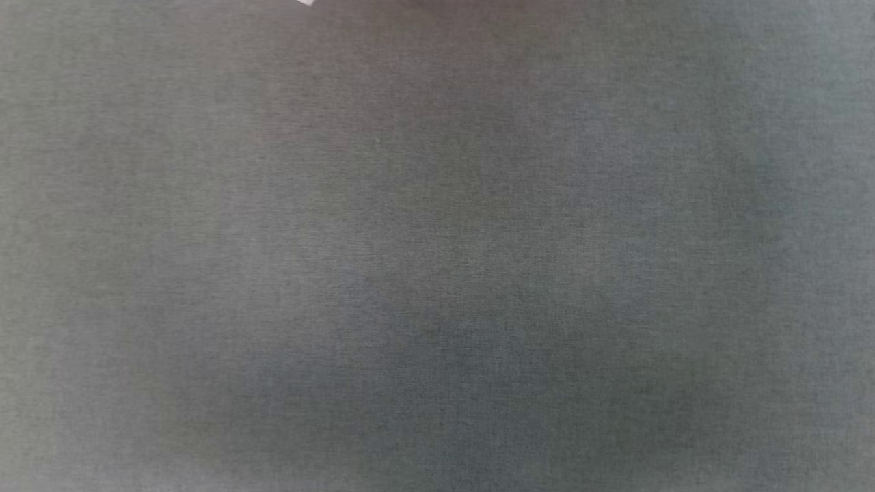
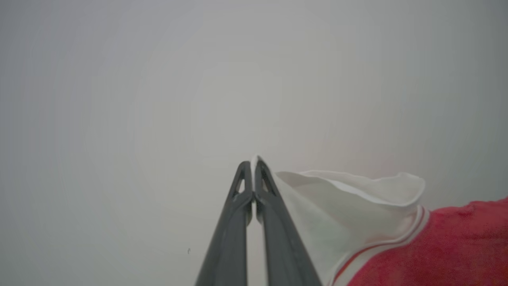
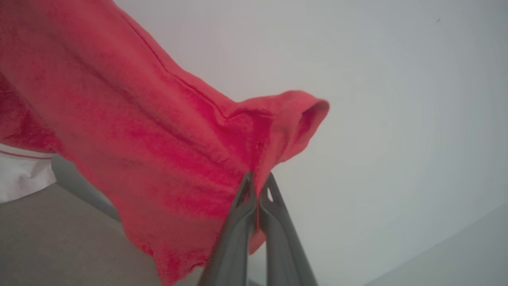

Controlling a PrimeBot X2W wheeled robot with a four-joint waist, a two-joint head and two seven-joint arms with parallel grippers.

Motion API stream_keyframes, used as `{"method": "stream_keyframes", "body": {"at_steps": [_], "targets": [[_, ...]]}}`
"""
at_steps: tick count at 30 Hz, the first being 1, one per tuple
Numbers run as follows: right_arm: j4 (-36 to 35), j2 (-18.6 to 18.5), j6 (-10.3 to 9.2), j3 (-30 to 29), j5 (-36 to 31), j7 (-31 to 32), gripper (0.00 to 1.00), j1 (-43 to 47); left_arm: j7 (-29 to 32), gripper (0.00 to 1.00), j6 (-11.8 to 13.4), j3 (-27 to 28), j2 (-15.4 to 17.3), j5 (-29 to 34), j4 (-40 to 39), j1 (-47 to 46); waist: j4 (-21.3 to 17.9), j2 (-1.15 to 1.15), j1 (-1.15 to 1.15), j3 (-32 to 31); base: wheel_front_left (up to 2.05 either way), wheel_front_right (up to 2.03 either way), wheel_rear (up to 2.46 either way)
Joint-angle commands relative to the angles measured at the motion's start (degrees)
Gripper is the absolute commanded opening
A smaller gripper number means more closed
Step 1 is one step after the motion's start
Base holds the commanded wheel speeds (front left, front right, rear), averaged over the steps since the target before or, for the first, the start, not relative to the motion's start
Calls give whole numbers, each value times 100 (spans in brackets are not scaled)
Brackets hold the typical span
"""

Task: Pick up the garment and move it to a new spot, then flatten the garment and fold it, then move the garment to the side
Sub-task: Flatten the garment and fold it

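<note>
The red jersey-style T-shirt (image 3: 158,131) hangs in the air, slung between the two grippers rather than lying on anything. In the left wrist view its white short sleeve (image 2: 345,206) fans out beside the fingers, with the red-and-white striped trim (image 2: 401,238) and the red body beyond it at the lower right. The lettering and number are turned out of sight.

The left gripper (image 2: 254,163) is clenched on the very edge of that sleeve, with only a thin lip of white cloth pinched between the tips. The right gripper (image 3: 258,180) is clamped on a fold of red cloth near a hemmed corner. A loose flap curls past its tips, and the rest of the body sags away to the left of that view.

Under the sagging cloth lies a dull grey-brown surface (image 3: 59,246), probably the bench. The shirt seems clear of it, though I cannot tell by how much. The head view looks down on the plain grey bench top (image 1: 437,273), with a tiny white sliver (image 1: 305,3) at its far edge, too small to identify.

This looks like the carry to the new spot. The shallow left hold is the main risk: pulling the arms apart or swinging fast could drag the sleeve edge free and drop that side. The holds are also uneven, a sleeve against a hem corner, so the shirt may land twisted and need more flattening. If the sagging middle touches down first, it could bunch underneath.
</note>
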Motion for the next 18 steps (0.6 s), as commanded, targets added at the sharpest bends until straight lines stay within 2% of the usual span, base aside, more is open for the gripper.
{"method": "stream_keyframes", "body": {"at_steps": [1,5,10,15,18], "targets": [[210,45,-10,78,81,-11,0,151,-20,0,-162,14,-8,-98,22,395,74,0,0,-66,0,0,0],[634,45,-10,408,369,71,0,465,72,0,-402,-293,-45,-313,122,1103,169,0,0,-251,0,0,0],[799,-30,-10,887,909,149,0,925,484,0,-445,-740,46,-765,-197,1839,249,0,0,-500,0,0,0],[534,-305,-10,1520,1677,281,0,1563,1339,0,-451,-1332,530,-1660,-1104,2688,318,0,0,-776,0,0,0],[184,-529,-10,1850,2162,399,0,1959,1788,0,-449,-1482,874,-2151,-1625,3130,348,0,0,-917,0,0,0]]}}
